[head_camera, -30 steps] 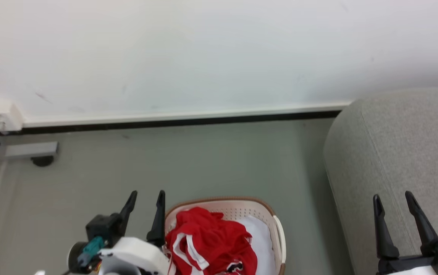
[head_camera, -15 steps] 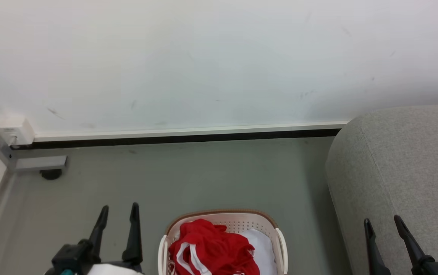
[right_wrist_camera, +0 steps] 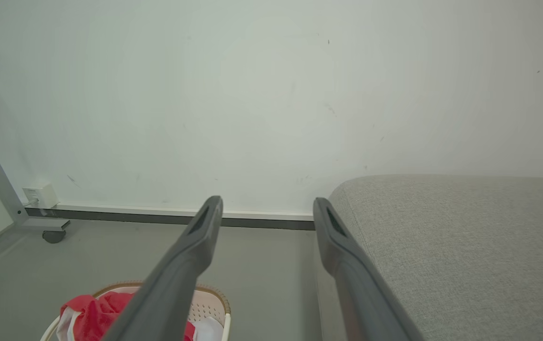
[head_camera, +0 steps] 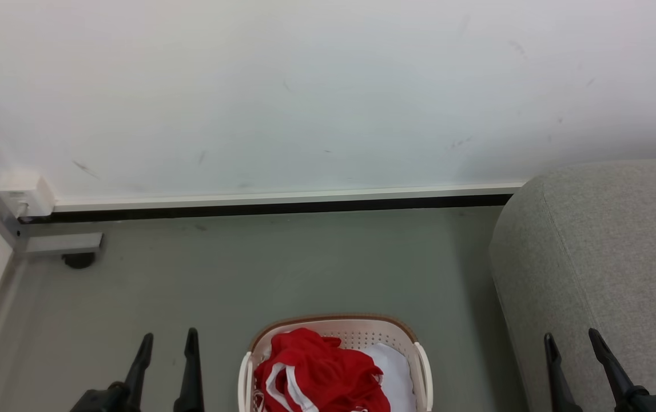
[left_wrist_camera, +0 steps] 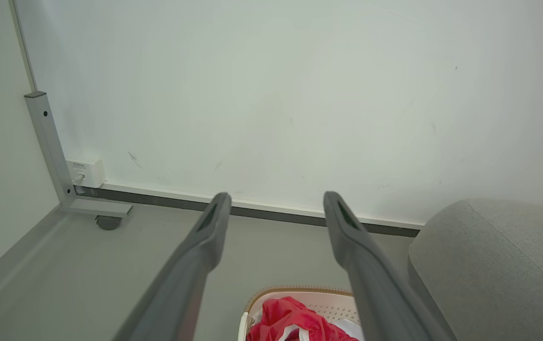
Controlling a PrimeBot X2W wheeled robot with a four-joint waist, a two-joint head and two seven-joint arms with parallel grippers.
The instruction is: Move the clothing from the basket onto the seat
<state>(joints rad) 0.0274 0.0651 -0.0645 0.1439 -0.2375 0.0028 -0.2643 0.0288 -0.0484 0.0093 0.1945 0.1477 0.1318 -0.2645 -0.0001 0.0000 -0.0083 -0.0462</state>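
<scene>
Presently, the crumpled red clothing (head_camera: pixel 316 372), white-striped, is lying in the perforated cream basket (head_camera: pixel 362 337) at 6 o'clock, bunched toward its 9 o'clock side; its long axis cannot be told. The smooth grey floor (head_camera: pixel 276 263) is meeting a scuffed white wall (head_camera: pixel 305 86). The rounded, woven grey seat (head_camera: pixel 608 257) is sitting at 3 o'clock. The left gripper (head_camera: pixel 170 335) and right gripper (head_camera: pixel 571 335) are hanging spread, empty.

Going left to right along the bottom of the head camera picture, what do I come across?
left gripper → basket, with the clothing inside it → seat
</scene>
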